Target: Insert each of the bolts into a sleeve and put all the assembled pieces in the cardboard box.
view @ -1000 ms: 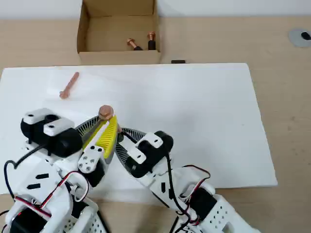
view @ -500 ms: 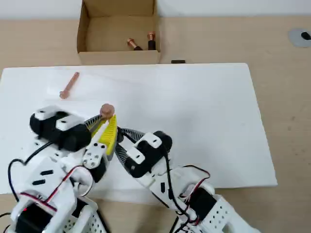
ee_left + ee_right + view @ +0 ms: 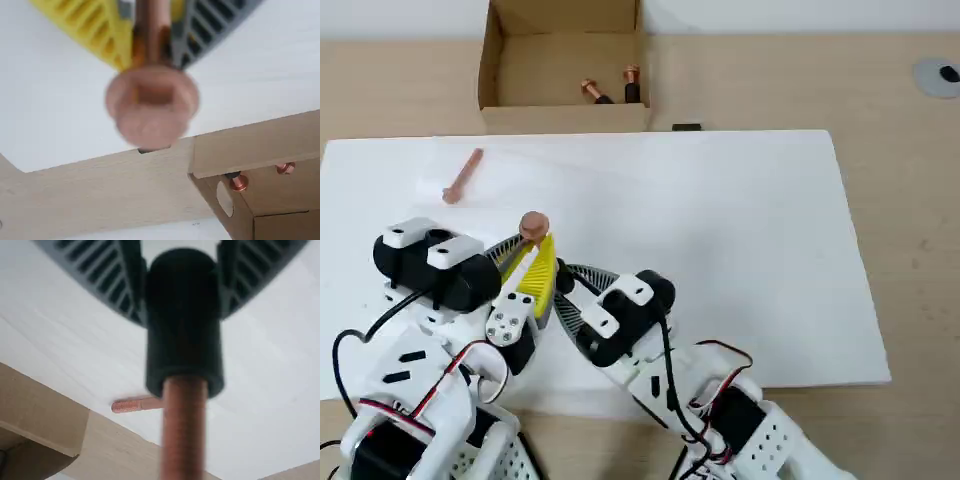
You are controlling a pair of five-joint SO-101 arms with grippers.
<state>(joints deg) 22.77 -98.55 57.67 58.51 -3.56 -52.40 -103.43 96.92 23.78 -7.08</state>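
Bolt (image 3: 152,102) pinched by left gripper (image 3: 152,60), its shaft inside the sleeve (image 3: 184,345) that right gripper (image 3: 182,312) clamps

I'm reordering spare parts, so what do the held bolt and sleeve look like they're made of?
The bolt looks like copper-coloured metal, maybe plated: soft sheen on the head, fine threads along the shank. The sleeve looks like matte black plastic or rubber: no glint, rounded edges; which one is unclear.

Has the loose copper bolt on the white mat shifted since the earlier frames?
No. The loose copper bolt keeps its place relative to the brown cardboard box.
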